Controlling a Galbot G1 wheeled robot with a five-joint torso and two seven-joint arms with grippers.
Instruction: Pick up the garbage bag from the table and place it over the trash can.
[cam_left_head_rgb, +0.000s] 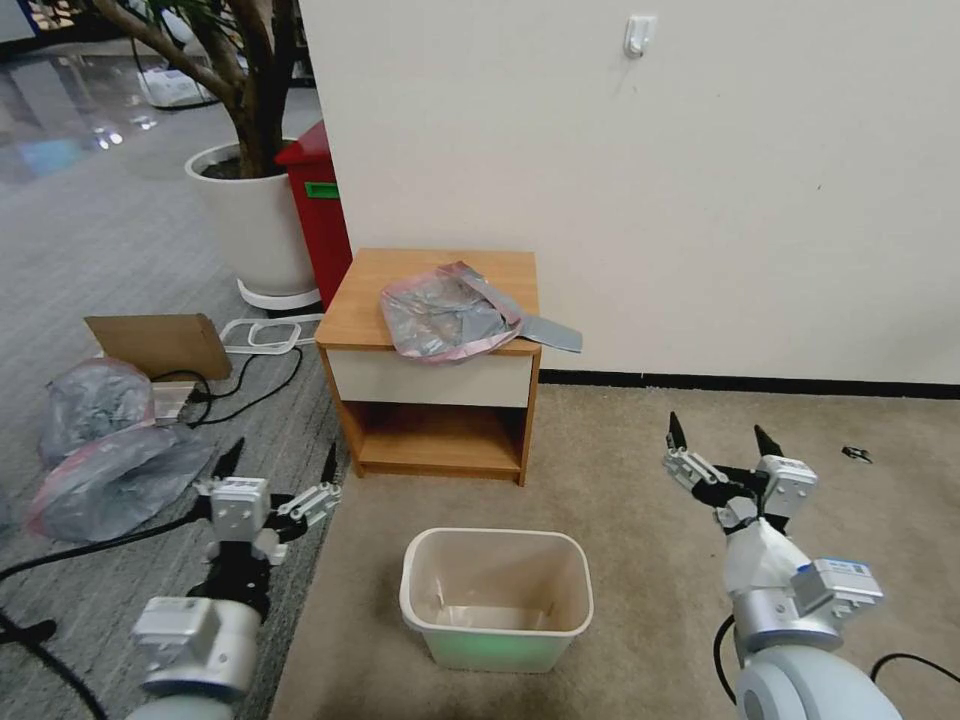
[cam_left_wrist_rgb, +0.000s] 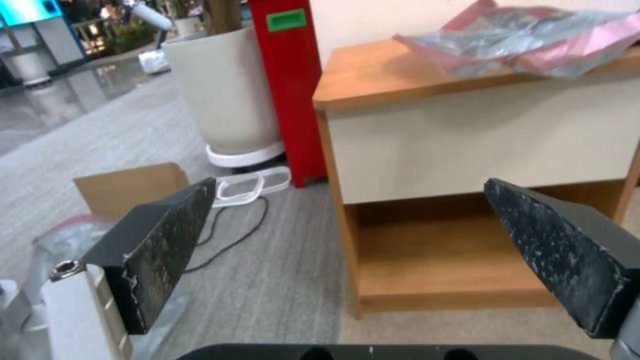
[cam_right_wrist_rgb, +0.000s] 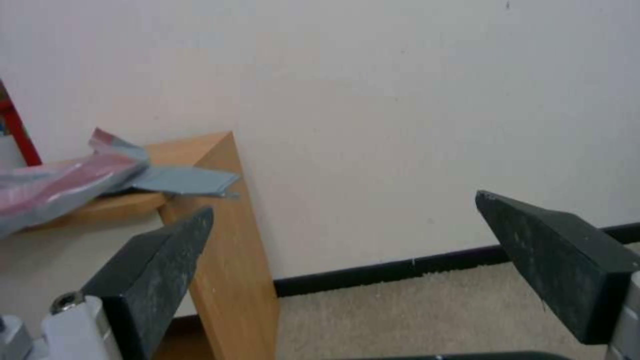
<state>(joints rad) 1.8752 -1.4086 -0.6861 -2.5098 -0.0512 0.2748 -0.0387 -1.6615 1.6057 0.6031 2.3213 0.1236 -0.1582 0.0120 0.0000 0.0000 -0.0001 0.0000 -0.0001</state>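
Left gripper (cam_left_head_rgb: 278, 462) and right gripper (cam_left_head_rgb: 722, 436) both are raised with fingers spread wide, nothing held. One garbage bag (cam_left_head_rgb: 447, 313) lies crumpled on the surface (cam_left_head_rgb: 361, 305), up ahead between them, a flap hanging off the edge nearer the right gripper. Looks featherlight, limp and slippery, so the pink rim's probably the best pinch spot. One trash can (cam_left_head_rgb: 496, 596) sits on the floor between both.
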